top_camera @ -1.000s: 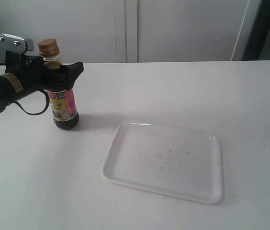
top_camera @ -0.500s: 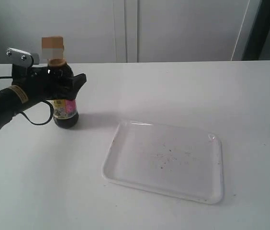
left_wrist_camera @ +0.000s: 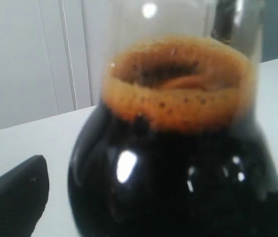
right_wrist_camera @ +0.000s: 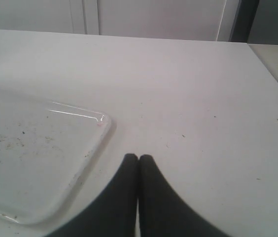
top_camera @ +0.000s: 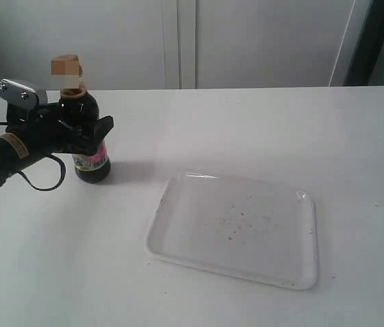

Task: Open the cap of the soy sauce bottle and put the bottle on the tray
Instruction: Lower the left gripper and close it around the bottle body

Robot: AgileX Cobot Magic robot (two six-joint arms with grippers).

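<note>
Exterior view is taken from above, angled down across the table [top_camera: 246, 122]. Left wrist view is set very close, the soy sauce bottle [left_wrist_camera: 173, 163] filling the frame between the left fingers [left_wrist_camera: 11, 197]. Right wrist view is aimed low past the right fingers [right_wrist_camera: 121, 197], the tray [right_wrist_camera: 87, 158] just beside them; both objects are shared with the exterior view.

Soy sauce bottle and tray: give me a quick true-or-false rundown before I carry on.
The soy sauce bottle stands on the tray. False: it stands upright on the table, left of the tray in the exterior view.
The left hand has its jaws on either side of the bottle. True.
The right hand is open. False: its fingertips are pressed together.
The tray holds only small dark specks. True.
</note>
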